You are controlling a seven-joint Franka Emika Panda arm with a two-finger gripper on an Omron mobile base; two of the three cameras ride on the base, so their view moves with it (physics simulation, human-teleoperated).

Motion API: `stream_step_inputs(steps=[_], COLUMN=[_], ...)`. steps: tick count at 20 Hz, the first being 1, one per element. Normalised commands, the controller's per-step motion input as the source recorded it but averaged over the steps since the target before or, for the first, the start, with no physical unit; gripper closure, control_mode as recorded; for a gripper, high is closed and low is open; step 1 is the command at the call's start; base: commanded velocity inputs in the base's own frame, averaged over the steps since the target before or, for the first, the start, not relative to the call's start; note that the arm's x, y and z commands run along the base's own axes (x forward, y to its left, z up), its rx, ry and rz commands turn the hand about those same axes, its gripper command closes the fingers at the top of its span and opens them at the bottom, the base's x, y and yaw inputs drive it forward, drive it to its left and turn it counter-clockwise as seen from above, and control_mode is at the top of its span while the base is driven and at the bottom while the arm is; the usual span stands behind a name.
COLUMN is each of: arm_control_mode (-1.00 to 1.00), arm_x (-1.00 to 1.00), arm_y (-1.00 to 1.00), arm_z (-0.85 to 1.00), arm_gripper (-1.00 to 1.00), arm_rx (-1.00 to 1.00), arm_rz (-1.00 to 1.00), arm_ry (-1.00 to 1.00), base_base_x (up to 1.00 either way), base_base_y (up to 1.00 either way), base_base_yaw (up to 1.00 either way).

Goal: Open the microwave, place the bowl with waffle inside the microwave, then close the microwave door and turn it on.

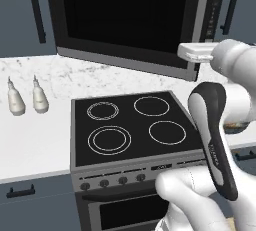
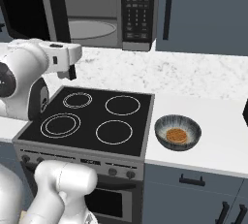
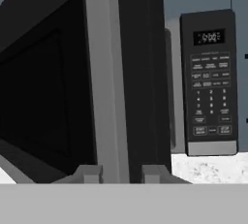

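- Now the microwave door (image 3: 104,82) is swung part way open, and its thick edge stands tall, straight in front of the gripper (image 3: 122,173).
- Its two fingers (image 3: 87,173) are a little apart, one on each side of the door's upright edge. I cannot tell if they are squeezing it.
- The bowl (image 2: 178,132) with the waffle (image 2: 176,135) sits on the counter (image 2: 208,145), just right of the stove (image 2: 92,121), far off to the right of the gripper.
- Inside the microwave (image 2: 97,9) the round plate (image 2: 92,28) waits.
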Motion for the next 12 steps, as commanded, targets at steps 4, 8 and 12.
stream_step_inputs(steps=[4, 8, 12], arm_control_mode=[-1.00, -1.00, -1.00], arm_x=[-0.75, -0.94, -0.36], arm_y=[-0.16, -0.31, -0.82], arm_z=[0.36, 0.54, 0.19], arm_gripper=[-1.00, -1.00, -1.00], arm_rx=[0.00, 0.02, 0.04], arm_rz=[0.00, 0.00, 0.05], arm_ry=[0.00, 0.00, 0.00], base_base_x=[0.00, 0.00, 0.00], base_base_y=[0.00, 0.00, 0.00], base_base_yaw=[0.00, 0.00, 0.00])
